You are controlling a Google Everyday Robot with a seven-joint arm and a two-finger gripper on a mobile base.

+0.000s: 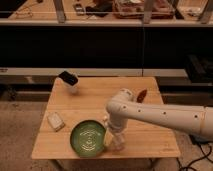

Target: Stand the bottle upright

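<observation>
A dark cabinet (100, 50) with a cluttered top shelf fills the back of the scene. In front of it stands a light wooden table (95, 100). The white robot arm (165, 116) reaches in from the right, bends at a rounded elbow over the middle of the table and drops toward the front edge.

The green plate (88, 138) sits near the front edge, left of centre. Its face of pale concentric rings shows whole, with only its right rim next to the arm's end. The white cup with a black top (70, 81) is at the back left corner, tilted, with its dark top turned up and to the left; what is inside it cannot be told. A flat whitish block (55, 120) lies near the left edge, apart from the plate.

The gripper (114, 134) hangs low just beside the plate's right rim, its fingers spread apart. The bottle (119, 145), a small cream shape, is on the table right at the gripper's tip, off the plate; whether it lies or stands cannot be told. A small reddish-brown thing (142, 95) rests behind the arm.
</observation>
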